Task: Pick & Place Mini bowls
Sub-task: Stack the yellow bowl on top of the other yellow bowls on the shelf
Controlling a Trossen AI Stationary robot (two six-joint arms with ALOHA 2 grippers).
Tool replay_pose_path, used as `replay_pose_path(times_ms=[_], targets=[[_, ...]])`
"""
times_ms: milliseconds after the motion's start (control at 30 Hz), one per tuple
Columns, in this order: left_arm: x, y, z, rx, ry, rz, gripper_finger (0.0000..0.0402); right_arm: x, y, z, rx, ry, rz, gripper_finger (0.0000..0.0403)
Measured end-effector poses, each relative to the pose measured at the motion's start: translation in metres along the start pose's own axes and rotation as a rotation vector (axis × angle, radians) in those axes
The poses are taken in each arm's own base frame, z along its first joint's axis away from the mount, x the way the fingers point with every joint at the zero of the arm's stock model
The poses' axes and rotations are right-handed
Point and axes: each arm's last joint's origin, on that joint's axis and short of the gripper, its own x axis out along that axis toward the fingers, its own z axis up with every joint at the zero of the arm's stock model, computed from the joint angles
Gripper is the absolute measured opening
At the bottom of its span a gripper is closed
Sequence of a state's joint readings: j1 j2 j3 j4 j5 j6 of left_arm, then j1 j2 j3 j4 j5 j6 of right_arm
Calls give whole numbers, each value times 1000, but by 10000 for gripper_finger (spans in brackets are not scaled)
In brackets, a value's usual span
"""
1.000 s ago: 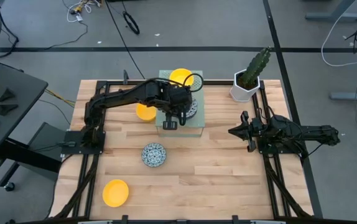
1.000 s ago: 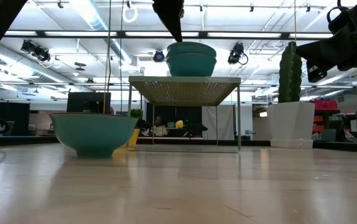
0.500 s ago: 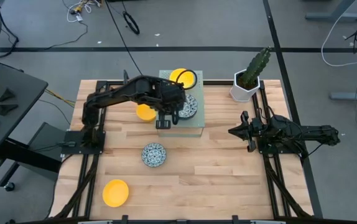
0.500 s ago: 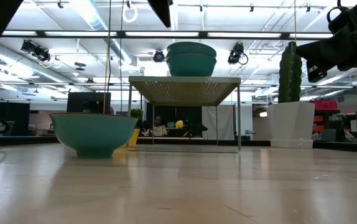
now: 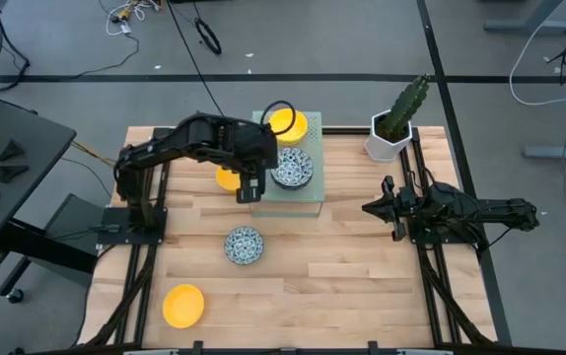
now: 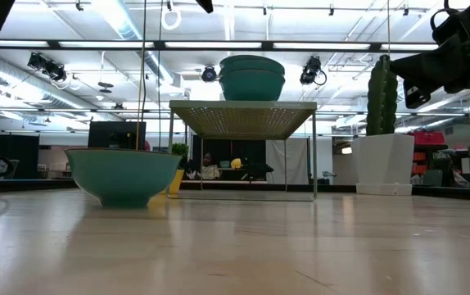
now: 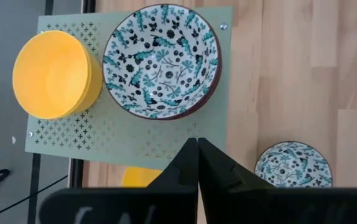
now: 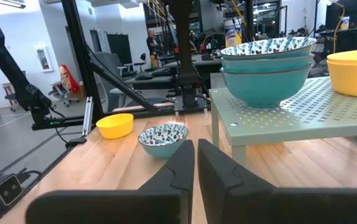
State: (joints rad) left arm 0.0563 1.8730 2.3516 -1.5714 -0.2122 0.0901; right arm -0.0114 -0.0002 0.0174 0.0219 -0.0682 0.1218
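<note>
Left tool (image 5: 247,192) has withdrawn leftward off the patterned bowls (image 5: 291,168).

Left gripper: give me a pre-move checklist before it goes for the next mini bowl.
1. Left gripper empty and shut: ok, nothing between its fingers.
2. Patterned stack seated on the green shelf: ok, upright beside the yellow stack.
3. Patterned bowl on the table free to approach: ok, nothing near it.
4. Yellow bowl beside the shelf: not ok, the left arm partly covers it.
5. Yellow bowl at the table's near edge: ok, in the open.
6. Right gripper out of the way: ok, parked at the right side.
</note>
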Motion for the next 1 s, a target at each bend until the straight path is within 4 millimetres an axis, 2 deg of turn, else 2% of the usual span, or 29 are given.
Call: replay_pose_path(times_ms=[167,500,700,1000], targets=[[-2,-6,0,-18,-8,-50,1,0,0,0,0,0,0,27],[20,-18,-9,3,95,-95,2,0,0,0,0,0,0,27],[29,-37,-27,21,155,-121,2,0,0,0,0,0,0,27],[48,-67,-65,36,200,-230,2,0,0,0,0,0,0,27]])
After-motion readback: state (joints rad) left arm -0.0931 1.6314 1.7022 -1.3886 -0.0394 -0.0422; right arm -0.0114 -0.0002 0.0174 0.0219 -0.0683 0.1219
